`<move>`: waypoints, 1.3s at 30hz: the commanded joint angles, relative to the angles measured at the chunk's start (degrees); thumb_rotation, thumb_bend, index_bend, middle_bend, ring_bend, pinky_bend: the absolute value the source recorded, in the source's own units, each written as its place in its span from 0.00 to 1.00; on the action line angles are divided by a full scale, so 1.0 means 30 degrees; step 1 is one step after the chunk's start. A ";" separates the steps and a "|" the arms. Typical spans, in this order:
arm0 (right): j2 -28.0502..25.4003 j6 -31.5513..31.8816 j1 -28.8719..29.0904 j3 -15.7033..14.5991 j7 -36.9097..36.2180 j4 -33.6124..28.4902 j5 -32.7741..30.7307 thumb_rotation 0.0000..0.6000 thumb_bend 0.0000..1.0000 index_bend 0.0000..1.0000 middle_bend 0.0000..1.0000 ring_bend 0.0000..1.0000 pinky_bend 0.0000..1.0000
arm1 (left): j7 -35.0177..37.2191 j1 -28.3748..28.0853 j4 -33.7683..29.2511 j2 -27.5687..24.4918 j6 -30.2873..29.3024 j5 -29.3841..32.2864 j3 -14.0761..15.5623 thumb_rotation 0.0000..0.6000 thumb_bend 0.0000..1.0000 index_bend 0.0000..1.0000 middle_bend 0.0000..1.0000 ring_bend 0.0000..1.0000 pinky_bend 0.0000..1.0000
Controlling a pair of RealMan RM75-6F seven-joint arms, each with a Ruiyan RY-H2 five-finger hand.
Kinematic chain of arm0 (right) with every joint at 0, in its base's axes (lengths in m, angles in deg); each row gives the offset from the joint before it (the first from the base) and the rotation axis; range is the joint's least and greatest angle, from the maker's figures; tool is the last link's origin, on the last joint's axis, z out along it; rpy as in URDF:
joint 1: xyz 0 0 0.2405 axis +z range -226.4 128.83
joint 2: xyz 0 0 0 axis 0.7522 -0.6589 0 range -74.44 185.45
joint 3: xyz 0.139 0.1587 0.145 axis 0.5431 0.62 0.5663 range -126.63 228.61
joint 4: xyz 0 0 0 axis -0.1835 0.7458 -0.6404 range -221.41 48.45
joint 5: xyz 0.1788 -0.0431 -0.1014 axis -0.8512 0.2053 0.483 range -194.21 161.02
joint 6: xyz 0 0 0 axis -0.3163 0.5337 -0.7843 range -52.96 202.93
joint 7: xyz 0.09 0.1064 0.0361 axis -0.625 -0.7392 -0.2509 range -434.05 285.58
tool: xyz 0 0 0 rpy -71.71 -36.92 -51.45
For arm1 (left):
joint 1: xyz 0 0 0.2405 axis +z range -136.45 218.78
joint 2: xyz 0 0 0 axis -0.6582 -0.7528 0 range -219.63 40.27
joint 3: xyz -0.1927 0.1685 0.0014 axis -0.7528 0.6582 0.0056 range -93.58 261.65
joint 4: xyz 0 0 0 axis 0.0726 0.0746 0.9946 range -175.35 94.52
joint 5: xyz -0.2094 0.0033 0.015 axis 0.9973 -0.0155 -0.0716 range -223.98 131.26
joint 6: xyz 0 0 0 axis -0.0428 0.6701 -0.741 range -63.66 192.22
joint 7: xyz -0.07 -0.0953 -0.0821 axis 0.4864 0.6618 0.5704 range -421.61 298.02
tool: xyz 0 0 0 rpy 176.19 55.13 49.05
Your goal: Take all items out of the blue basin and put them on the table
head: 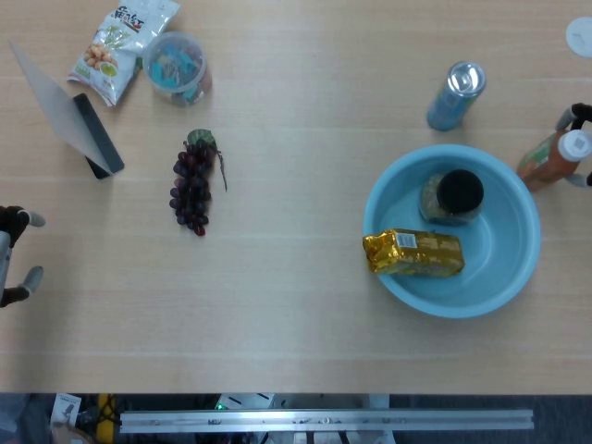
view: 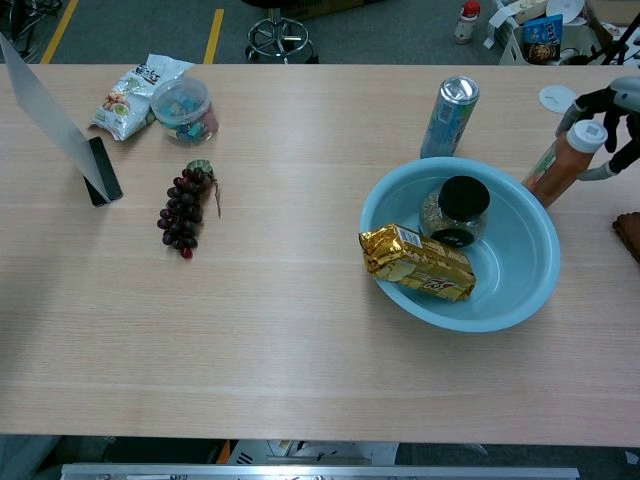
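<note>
The blue basin (head: pixel 532 242) (view: pixel 546 262) sits on the right side of the table. Inside it lie a gold foil packet (head: pixel 413 252) (view: pixel 416 262), against the near-left wall, and a jar with a black lid (head: pixel 452 195) (view: pixel 456 208) behind it. Just beyond the basin's right rim an orange bottle with a white cap (head: pixel 553 158) (view: pixel 562 163) stands on the table. My right hand (head: pixel 579 146) (view: pixel 613 128) holds it, fingers curled around the cap. My left hand (head: pixel 13 256) is at the table's left edge, fingers apart and holding nothing.
A blue drink can (head: pixel 455 96) (view: pixel 448 117) stands behind the basin. A bunch of dark grapes (head: pixel 191 185) (view: pixel 182 211), a phone on a stand (head: pixel 95 136), a snack bag (head: pixel 120 46) and a plastic tub (head: pixel 177 67) occupy the far left. A brown object (view: pixel 630 235) lies at the right edge.
</note>
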 commanded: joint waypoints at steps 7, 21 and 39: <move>-0.0304 -0.0764 0.0091 -0.0172 -0.0339 0.0088 0.0245 1.00 0.29 0.25 0.31 0.33 0.55 | -0.0064 0.0034 -0.0091 -0.0063 -0.0078 0.0004 0.0032 1.00 0.27 0.31 0.31 0.25 0.32; -0.2689 0.1827 -0.0918 0.0152 -0.1566 -0.2693 0.2067 1.00 0.29 0.13 0.24 0.26 0.49 | -0.0076 0.0217 -0.0283 -0.0307 -0.0450 -0.0100 0.0077 1.00 0.27 0.31 0.31 0.25 0.32; -0.5273 0.3341 -0.0310 -0.0589 -0.0745 -0.9161 0.7903 1.00 0.02 0.13 0.28 0.26 0.49 | -0.0306 0.0355 -0.0857 -0.0574 -0.0838 -0.0451 0.0162 1.00 0.27 0.31 0.31 0.25 0.32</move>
